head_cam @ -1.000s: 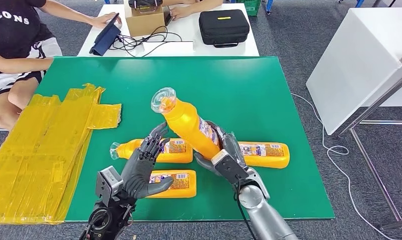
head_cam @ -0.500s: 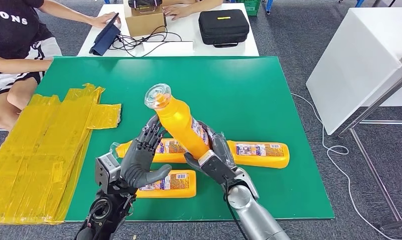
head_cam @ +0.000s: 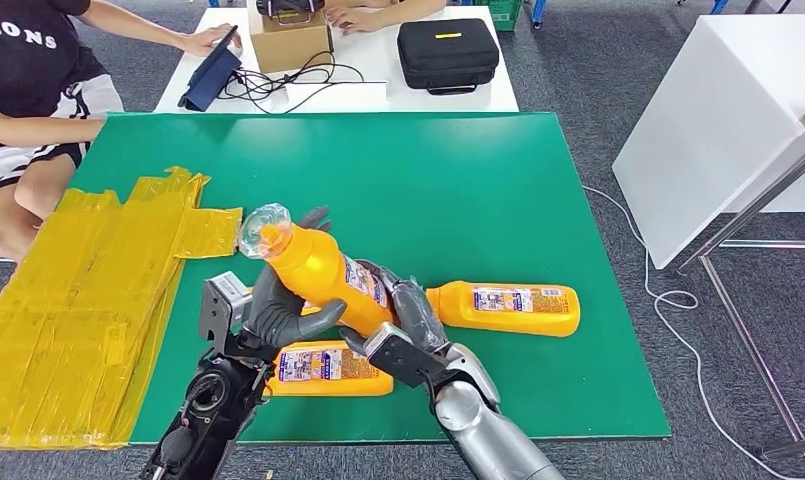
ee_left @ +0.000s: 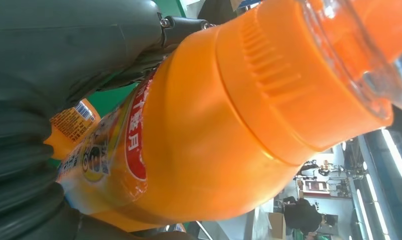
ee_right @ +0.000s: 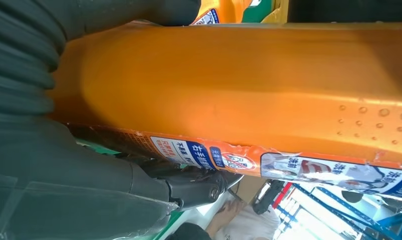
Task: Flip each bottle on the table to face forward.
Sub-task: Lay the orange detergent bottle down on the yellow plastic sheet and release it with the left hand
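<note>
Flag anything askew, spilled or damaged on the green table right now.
No spill or damage shows. The lifted bottle is tilted, cap up toward the yellow sheeting, gripped by both the left hand and right hand. Three more bottles lie flat: one to the right, one at the near edge under the hands, one mostly hidden behind them.

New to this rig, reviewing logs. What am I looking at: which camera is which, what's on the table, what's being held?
It's a humanoid robot with two arms ending in many-fingered hands. The wide picture looks down from its head; the two close-ups come from cameras at its wrists, so they appear turned. The right hand grips a raised orange bottle at its lower body, and the left hand has closed around it nearer the clear cap. On the green table lie more orange bottles: one by the near edge, one to the right, one mostly hidden behind the hands. Yellow sheeting covers the table's left side. People sit at the white table behind.
</note>
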